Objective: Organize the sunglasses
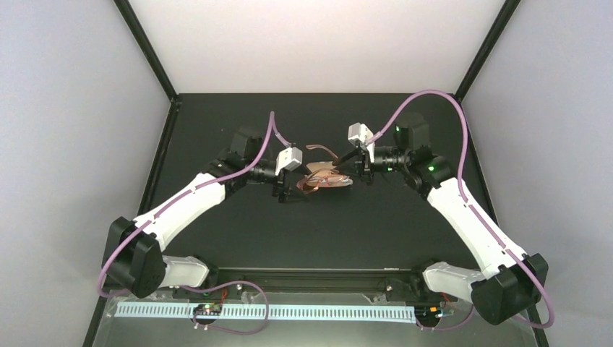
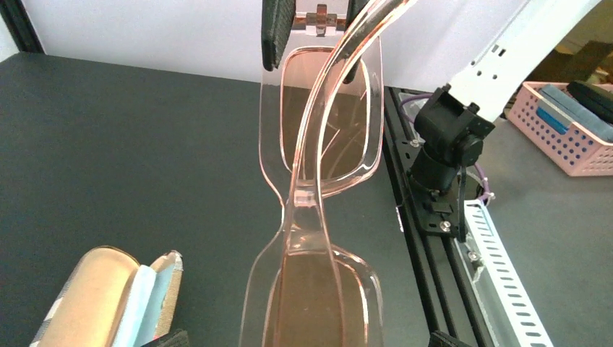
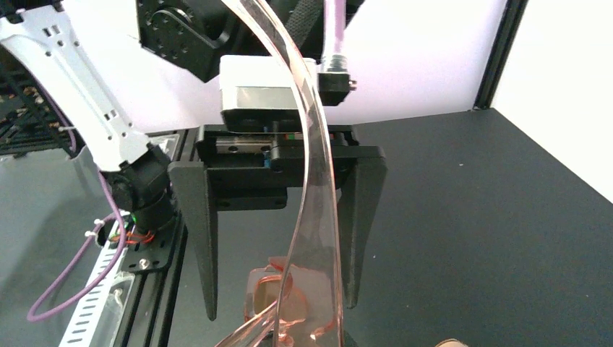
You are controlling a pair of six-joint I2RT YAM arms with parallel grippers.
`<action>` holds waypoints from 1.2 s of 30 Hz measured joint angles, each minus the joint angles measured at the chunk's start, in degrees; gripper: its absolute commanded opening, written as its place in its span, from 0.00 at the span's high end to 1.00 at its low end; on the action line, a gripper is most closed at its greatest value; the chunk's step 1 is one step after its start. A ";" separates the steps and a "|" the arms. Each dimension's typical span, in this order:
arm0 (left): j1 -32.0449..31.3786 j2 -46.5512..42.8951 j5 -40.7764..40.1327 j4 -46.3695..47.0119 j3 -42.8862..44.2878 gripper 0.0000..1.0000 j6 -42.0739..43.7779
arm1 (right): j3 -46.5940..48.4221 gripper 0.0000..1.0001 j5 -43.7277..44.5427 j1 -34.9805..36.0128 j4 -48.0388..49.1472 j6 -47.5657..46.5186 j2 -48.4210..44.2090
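Observation:
The sunglasses (image 1: 325,179) have a translucent reddish frame and brown lenses, and hang in the air between both grippers at the table's middle. In the left wrist view they (image 2: 322,137) run from my left gripper (image 2: 303,340) up to my right gripper (image 2: 318,43), whose black fingers (image 2: 277,32) close on the far end of the frame. My left gripper (image 3: 282,309) is open, its fingers (image 3: 196,238) wide on either side of the near lens without touching it. One temple arm (image 3: 307,159) sticks up. My right gripper (image 3: 318,341) is mostly out of its own view.
The brown striped case (image 2: 90,300) lies open on the black table below left, with the light-blue cloth (image 2: 148,303) in it. A pink basket (image 2: 571,144) stands beyond the table's near edge, past the black rail (image 2: 423,246) and the right arm's base (image 2: 452,137).

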 measured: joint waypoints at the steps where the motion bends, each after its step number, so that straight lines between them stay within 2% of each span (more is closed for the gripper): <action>1: 0.00 0.00 -0.33 0.26 -0.02 0.12 -0.17 | -0.24 0.95 0.07 -0.26 0.70 0.83 0.00; 14: 2.19 0.00 -0.94 10.58 -0.33 0.14 -10.95 | -4.57 0.95 0.11 -2.64 13.07 14.88 0.79; 26: 3.43 0.00 1.55 22.08 -4.79 0.14 -21.68 | -6.93 0.94 -0.33 -4.92 22.34 24.39 0.85; 31: 3.50 0.02 1.88 26.47 -5.18 0.20 -26.16 | -7.08 0.94 -1.14 -4.92 24.02 25.49 0.85; 36: 3.67 0.11 2.75 29.38 -5.66 0.36 -30.36 | -7.23 0.94 -1.90 -4.92 24.59 25.53 0.87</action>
